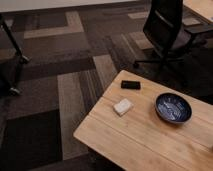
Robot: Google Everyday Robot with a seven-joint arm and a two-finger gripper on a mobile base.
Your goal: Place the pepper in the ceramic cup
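- Table (150,145) of pale wood juts in from the lower right; its left corner overhangs the patterned carpet (65,100), with open floor to the left.
- Ceramic cup (173,107) sits near the right edge, well apart from the white block (123,106) and the black phone (130,85).
- Office chair (167,30) stands beyond the far edge.
- Gripper is out of view, fully closed; what it holds cannot be told.
- Pepper is not visible.

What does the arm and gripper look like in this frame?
Nothing to describe: neither the arm nor the gripper is in view. The frame shows the wooden table with the blue ceramic cup, a white block and a black phone.
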